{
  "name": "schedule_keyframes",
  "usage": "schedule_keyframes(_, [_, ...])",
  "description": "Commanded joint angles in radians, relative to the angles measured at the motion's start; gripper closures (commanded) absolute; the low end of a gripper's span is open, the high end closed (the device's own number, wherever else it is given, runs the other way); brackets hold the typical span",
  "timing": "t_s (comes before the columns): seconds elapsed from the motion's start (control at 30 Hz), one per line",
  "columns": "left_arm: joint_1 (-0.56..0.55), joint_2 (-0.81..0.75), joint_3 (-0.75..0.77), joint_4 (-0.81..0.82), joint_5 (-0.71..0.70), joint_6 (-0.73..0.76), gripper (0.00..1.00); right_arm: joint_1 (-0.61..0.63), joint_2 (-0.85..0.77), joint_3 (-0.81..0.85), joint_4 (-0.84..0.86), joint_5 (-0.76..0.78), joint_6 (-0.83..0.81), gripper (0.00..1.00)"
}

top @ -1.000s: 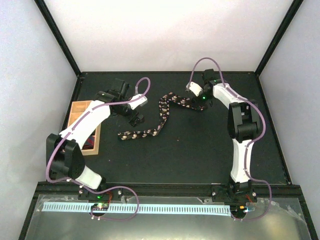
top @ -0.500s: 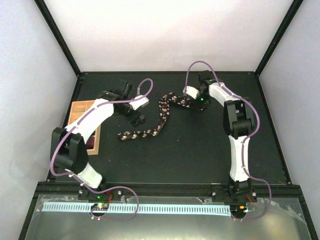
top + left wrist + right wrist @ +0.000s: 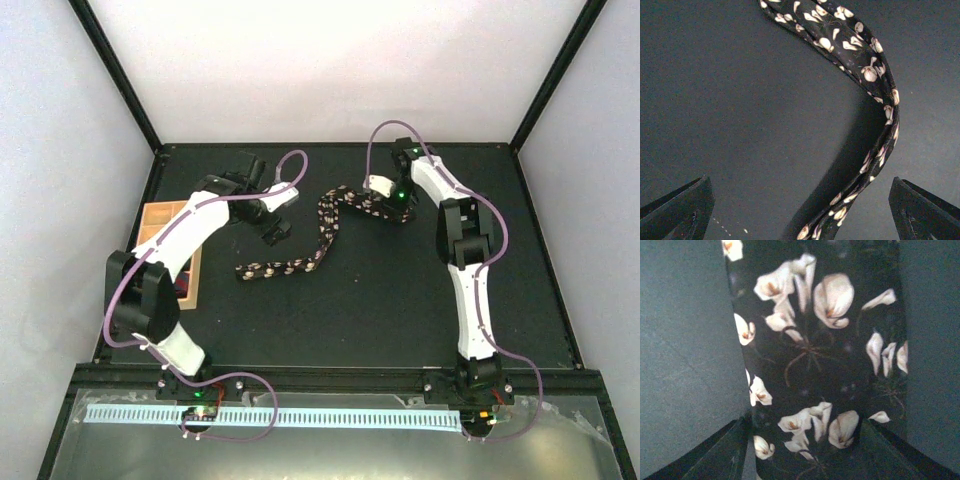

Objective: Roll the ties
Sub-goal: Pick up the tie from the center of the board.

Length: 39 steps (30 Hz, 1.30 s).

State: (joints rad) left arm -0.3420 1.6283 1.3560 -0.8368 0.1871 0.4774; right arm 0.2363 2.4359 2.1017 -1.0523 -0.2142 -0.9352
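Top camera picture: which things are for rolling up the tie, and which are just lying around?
For the job:
- the dark flowery tie, lying in a wiggly line on the black table

Just lying about:
- the wooden tray at the table's left edge

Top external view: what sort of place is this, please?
Probably a robot test cell in a laboratory: plain pale walls held by black frame posts, a matte black table, and two white jointed arms, left and right, bolted at its near edge.
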Motion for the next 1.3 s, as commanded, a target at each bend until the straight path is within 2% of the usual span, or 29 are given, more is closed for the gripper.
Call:
schedule_keyframes(0.0, [-0.003, 0.009, 0.052, 0.005, -0.023, 0.027, 0.02, 0.003, 0.007, -0.004, -0.14, 0.017, -0.036, 0.38])
schedule_keyframes(0.07, [-0.003, 0.011, 0.052, 0.005, -0.019, 0.029, 0.02, 0.004, -0.007, -0.032, -0.14, 0.028, -0.037, 0.46])
schedule_keyframes(0.1, [-0.003, 0.011, 0.052, 0.003, -0.017, 0.03, 0.02, 0.005, -0.008, -0.034, -0.156, 0.033, -0.037, 0.55])
schedule_keyframes(0.17, [-0.003, 0.01, 0.05, 0.002, -0.017, 0.033, 0.02, 0.003, -0.009, -0.039, -0.217, 0.035, -0.046, 0.83])
schedule_keyframes(0.2, [-0.003, 0.008, 0.048, 0.003, -0.017, 0.035, 0.03, 0.001, -0.018, -0.058, -0.238, 0.03, -0.045, 0.93])
schedule_keyframes(0.23, [-0.003, 0.005, 0.045, 0.007, -0.018, 0.037, 0.03, -0.005, -0.037, -0.087, -0.251, 0.022, -0.043, 0.97])
schedule_keyframes(0.37, [-0.009, -0.032, -0.013, 0.04, -0.012, 0.088, 0.04, -0.04, -0.195, -0.282, -0.293, -0.062, -0.034, 0.99])
schedule_keyframes(0.5, [-0.034, -0.085, -0.122, 0.111, -0.052, 0.168, 0.04, -0.093, -0.354, -0.418, -0.461, -0.202, -0.033, 0.98])
schedule_keyframes(0.63, [-0.047, -0.105, -0.195, 0.171, -0.06, 0.216, 0.04, -0.115, -0.611, -0.601, -0.467, -0.178, -0.058, 0.99])
schedule_keyframes(0.73, [-0.05, -0.109, -0.244, 0.22, -0.049, 0.276, 0.05, -0.172, -0.735, -0.654, -0.465, -0.161, -0.055, 0.99])
schedule_keyframes(0.87, [-0.053, -0.104, -0.319, 0.279, -0.032, 0.409, 0.08, -0.308, -0.728, -0.609, -0.465, -0.155, 0.039, 0.98])
schedule_keyframes(1.0, [-0.067, -0.041, -0.318, 0.261, -0.026, 0.489, 0.15, -0.45, -0.656, -0.528, -0.466, -0.16, 0.108, 0.98])
schedule_keyframes(1.1, [-0.072, 0.018, -0.3, 0.258, -0.076, 0.507, 0.24, -0.487, -0.62, -0.518, -0.466, -0.145, 0.112, 0.98])
schedule_keyframes(1.2, [-0.067, 0.068, -0.289, 0.257, -0.149, 0.528, 0.38, -0.509, -0.602, -0.54, -0.465, -0.111, 0.104, 0.98])
schedule_keyframes(1.27, [-0.053, 0.089, -0.281, 0.244, -0.173, 0.535, 0.43, -0.524, -0.595, -0.559, -0.464, -0.09, 0.093, 0.98])
